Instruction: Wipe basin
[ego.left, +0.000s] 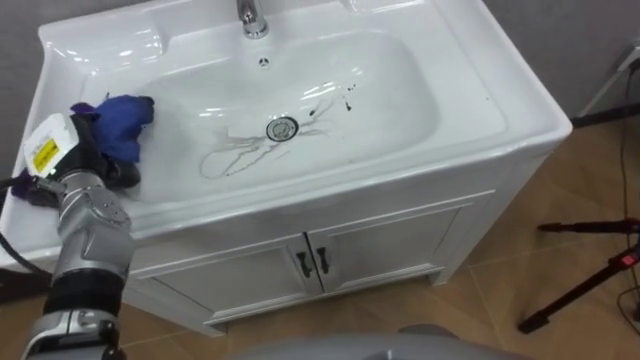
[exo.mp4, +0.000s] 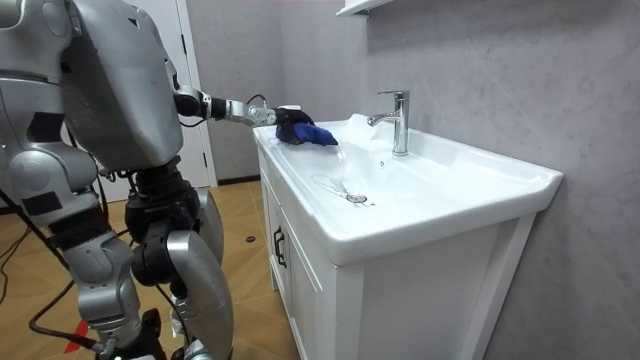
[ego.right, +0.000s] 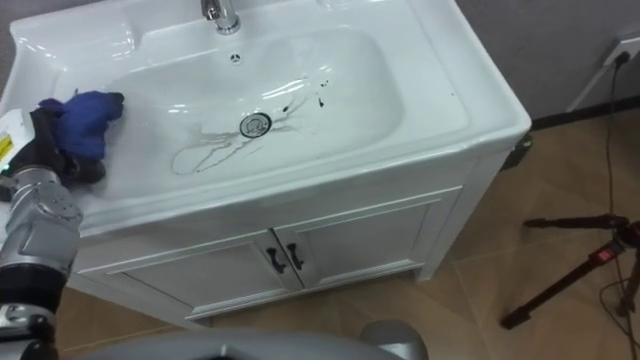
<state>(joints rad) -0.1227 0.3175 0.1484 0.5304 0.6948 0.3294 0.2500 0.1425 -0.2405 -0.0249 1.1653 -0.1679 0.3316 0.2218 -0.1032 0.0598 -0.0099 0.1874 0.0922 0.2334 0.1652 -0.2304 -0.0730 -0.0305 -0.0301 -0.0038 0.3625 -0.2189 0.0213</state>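
A white basin (ego.left: 455, 125) (exo.mp4: 480, 175) (ego.right: 430, 110) sits on a white cabinet, with dark streaks around its drain (ego.left: 282, 128) (ego.right: 255, 124) (exo.mp4: 356, 198). My left hand (ego.left: 85, 150) (ego.right: 45, 140) (exo.mp4: 285, 122) rests on the basin's left rim, its fingers curled round a bunched blue cloth (ego.left: 125, 120) (ego.right: 85, 118) (exo.mp4: 312, 133). The cloth lies over the rim's inner edge, well left of the streaks. The chrome tap (ego.left: 252, 18) (ego.right: 220, 14) (exo.mp4: 398, 120) stands at the back of the basin.
Two cabinet doors with dark handles (ego.left: 310, 262) (ego.right: 285, 257) are shut below the basin. A black tripod leg (ego.left: 585, 285) (ego.right: 575, 285) lies on the wooden floor to the right. I stand at the basin's front, beside a wall.
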